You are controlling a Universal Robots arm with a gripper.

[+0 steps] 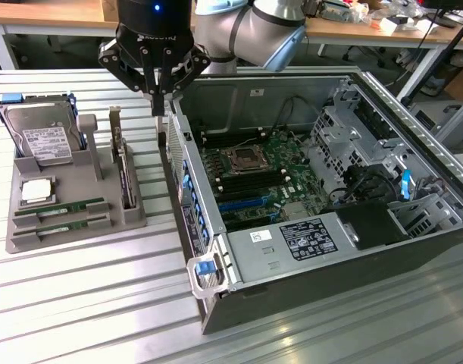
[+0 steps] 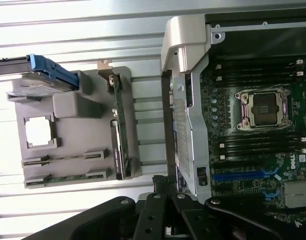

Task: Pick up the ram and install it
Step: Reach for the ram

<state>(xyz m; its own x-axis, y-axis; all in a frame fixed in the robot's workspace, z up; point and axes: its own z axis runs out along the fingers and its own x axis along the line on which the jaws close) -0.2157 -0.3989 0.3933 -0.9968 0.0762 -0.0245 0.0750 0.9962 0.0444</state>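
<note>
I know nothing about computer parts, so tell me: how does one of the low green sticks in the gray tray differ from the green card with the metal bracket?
The ram is low and narrow, while the expansion card stands taller. The expansion card has a metal bracket at one end and the ram has none. The ram runs across the tray, with the expansion card at right angles to it. Both are green boards set on edge in slots.

Green ram [image 1: 64, 206], pale grey tray [image 1: 64, 236], silver hard drive [image 1: 42, 136] with white label, green motherboard [image 1: 254, 178], black gripper [image 1: 159, 110], ribbed silver table [image 1: 87, 303], blue latch [image 1: 206, 271], black case [image 1: 330, 265]
</note>
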